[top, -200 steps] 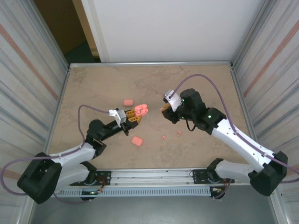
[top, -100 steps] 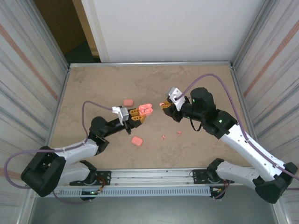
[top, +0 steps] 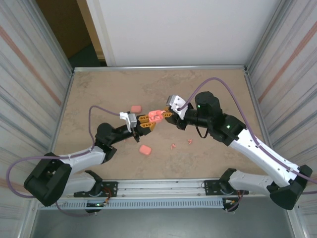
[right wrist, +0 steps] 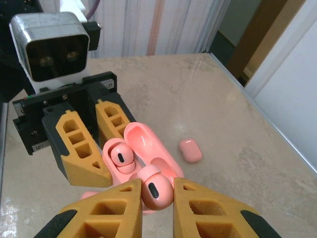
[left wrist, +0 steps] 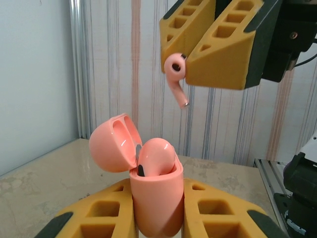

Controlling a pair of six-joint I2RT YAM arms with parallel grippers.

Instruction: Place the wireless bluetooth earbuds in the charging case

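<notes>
One earbud (left wrist: 156,157) sits in open case (left wrist: 158,196), clamped in left hand (left wrist: 157,218); right hand (left wrist: 184,52) pinches second earbud (left wrist: 174,69) just above, stem down. Overhead: spare cases (top: 145,149), loose earbuds (top: 174,146) near both hands; beige worktop (top: 99,94), corrugated walls (top: 25,74).

Probably a robotics lab cell: beige table (top: 208,94) fenced by ribbed panels (top: 29,89), with a mounting rail (top: 163,186).
</notes>
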